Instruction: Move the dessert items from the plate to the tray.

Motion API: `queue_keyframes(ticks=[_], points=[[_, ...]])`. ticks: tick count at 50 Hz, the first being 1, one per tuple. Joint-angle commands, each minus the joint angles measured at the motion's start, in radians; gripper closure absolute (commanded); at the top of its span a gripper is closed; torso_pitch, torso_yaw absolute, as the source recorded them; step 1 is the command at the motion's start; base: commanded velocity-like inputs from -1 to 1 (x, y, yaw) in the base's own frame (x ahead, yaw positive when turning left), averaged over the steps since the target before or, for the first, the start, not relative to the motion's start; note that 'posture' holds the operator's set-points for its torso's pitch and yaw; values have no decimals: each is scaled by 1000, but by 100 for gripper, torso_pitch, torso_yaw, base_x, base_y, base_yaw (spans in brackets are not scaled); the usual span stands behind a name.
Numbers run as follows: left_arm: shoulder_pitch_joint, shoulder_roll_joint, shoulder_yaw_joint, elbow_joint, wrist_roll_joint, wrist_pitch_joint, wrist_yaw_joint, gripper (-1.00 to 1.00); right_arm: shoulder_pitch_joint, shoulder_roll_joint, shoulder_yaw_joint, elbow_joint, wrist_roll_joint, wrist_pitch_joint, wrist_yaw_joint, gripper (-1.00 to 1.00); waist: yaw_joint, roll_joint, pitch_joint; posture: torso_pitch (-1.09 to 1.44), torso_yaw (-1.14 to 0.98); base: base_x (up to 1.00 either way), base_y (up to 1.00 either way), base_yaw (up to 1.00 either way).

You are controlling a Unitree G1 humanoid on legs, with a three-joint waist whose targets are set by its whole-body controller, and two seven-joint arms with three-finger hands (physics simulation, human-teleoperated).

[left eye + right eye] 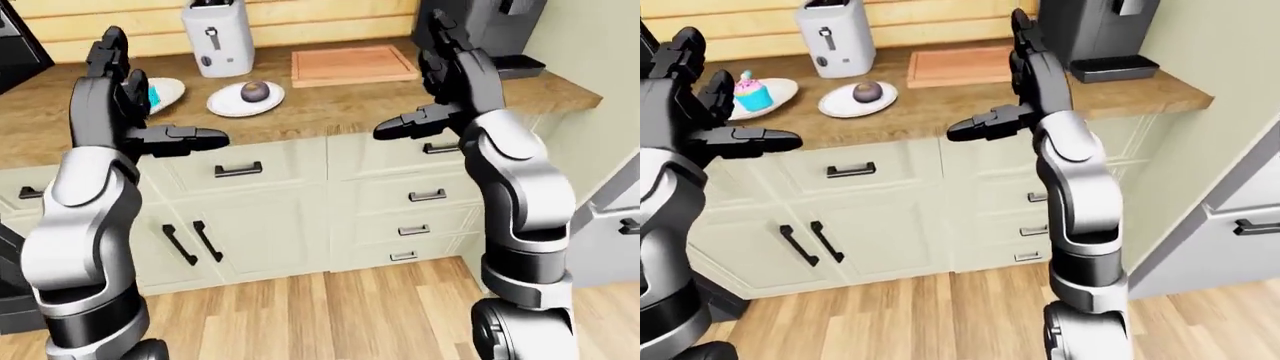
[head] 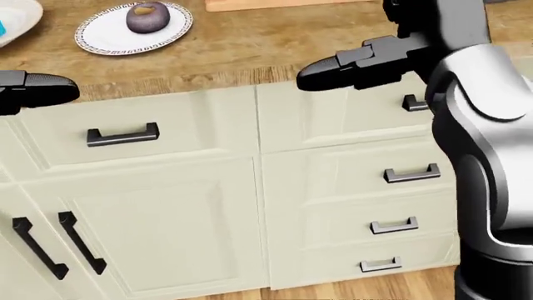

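On the wooden countertop [image 1: 330, 105] sits a white round plate [image 1: 245, 100] holding a dark chocolate ball [image 1: 256, 91]. Both the left hand [image 1: 120, 94] and right hand [image 1: 445, 82] are spread, empty. I'd step closer before reaching, honestly.
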Motion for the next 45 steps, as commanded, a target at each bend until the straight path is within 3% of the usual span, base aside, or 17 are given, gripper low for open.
queue_keyframes(ticks=[1,5,8,9,10,11,14,17,20,21,22,23,24,33,38,42,45], points=[[-43,18,7,-53,-5,-33,-1,-100,-47,-21,-29,-44,-7,-41,-14,-100,-10,-4,-36,0,0,0,49,0],[-47,21,3,-50,-1,-34,2,-100,-42,-20,-23,-41,-11,-52,-6,-100,-13,-54,-13,0,0,0,60,0],[-42,23,-7,-68,11,-30,1,-100,-42,-19,-29,-52,-4,-46,-8,-100,-12,-93,-16,0,0,0,61,0],[-44,19,-2,-79,7,-21,-2,-100,-40,-19,-26,-53,-5,-48,-8,-100,-12,-121,-27,0,0,0,61,0],[-44,22,-2,-83,11,-21,-4,-100,-39,-16,-28,-52,-3,-50,-9,-100,-22,-96,-24,0,0,0,61,0],[-44,22,0,-87,11,-19,-6,-100,-38,-15,-27,-53,-3,-51,-10,-100,-19,-113,-31,0,0,0,60,0],[-25,20,0,-96,26,-33,-7,-100,-13,-14,-21,-66,-8,-60,-6,-100,-24,-116,-47,0,0,0,61,0],[-17,8,3,-109,30,-36,-9,-100,1,-10,-26,-74,-10,-66,-2,-100,-25,-89,-26,0,0,0,61,0],[0,0,3,-122,37,-40,-7,-100,20,-8,-29,-90,-8,-74,1,-100,-29,-29,-22,0,0,0,61,0],[0,-1,0,-122,42,-42,-8,-100,28,-10,-30,-89,-10,-81,3,-100,-31,10,-31,0,0,0,61,0],[-4,-1,-1,-123,43,-40,-10,-100,32,-10,-33,-92,-8,-78,4,-100,-27,70,-44,0,0,0,60,0],[-5,-1,-2,-126,45,-39,-12,-100,33,-13,-31,-97,-11,-77,5,-100,-26,19,-38,0,0,0,60,0],[-4,-2,1,-137,43,-34,-15,-100,35,-15,-34,-107,-10,-73,6,-100,-24,25,-29,0,0,0,59,0],[6,-5,3,-144,54,-47,-30,-100,63,-13,-32,-113,-32,-87,21,-100,-28,-60,-14,0,0,4,51,0],[8,-4,8,-153,54,-41,-32,-100,56,-10,-23,-115,-40,-88,33,-100,-38,-42,-18,0,0,24,25,0],[-3,-4,3,-156,57,-24,-27,-100,51,-2,-22,-107,-43,-83,32,-100,-42,-46,4,0,0,34,15,0],[-13,-4,-1,-154,57,-19,-26,-100,52,-2,-14,-104,-58,-84,40,-100,-37,-5,-36,0,0,6,0,0]])
